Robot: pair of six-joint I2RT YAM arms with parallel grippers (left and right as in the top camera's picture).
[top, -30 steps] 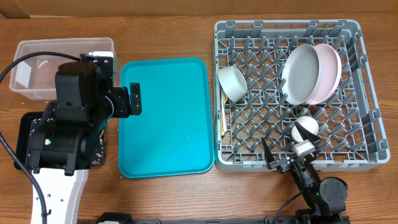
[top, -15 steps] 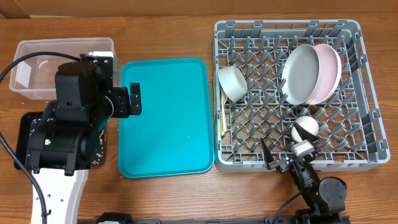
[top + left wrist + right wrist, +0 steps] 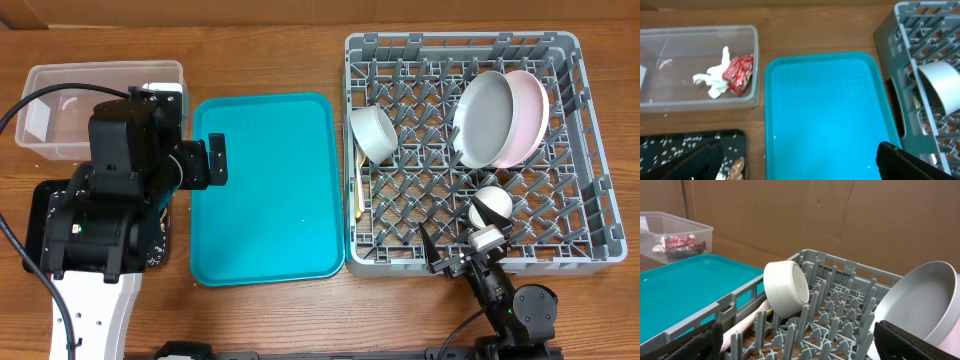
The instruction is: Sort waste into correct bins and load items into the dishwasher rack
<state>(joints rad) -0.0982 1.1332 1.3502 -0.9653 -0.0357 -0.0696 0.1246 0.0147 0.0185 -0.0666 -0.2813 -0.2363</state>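
You have both end effectors spread to full width, and neither has hold of anything.

Left gripper (image 3: 795, 162): its jaws stand over the left part of the teal serving tray (image 3: 265, 190), near that tray's far corner. The tray's surface is bare apart from one pale speck.

Right gripper (image 3: 797, 330): it sits at the near wall of the dishwasher rack (image 3: 590, 150), facing across the pegs. The white cup (image 3: 492, 205) stands just beside it. Whether a finger touches the cup cannot be told from the overhead view.

Rack contents:
- The small grey bowl (image 3: 375, 133) is tilted on its side against the pegs at the left wall.
- The grey plate (image 3: 487, 118) stands on edge, leaning against the pale pink plate (image 3: 532, 115) behind it.
- A yellow utensil handle (image 3: 358, 195) lies along the left wall below the bowl. Which utensil it is cannot be told.

Bins:
- The clear plastic tub (image 3: 700, 32) sits left of the teal tray and holds a crumpled white tissue (image 3: 712, 82) touching a red wrapper (image 3: 740, 72).
- The black tray (image 3: 670, 145) lies nearer you, largely under your left arm. It carries the scattered white grains (image 3: 660, 150) and the brown food scrap (image 3: 737, 167).
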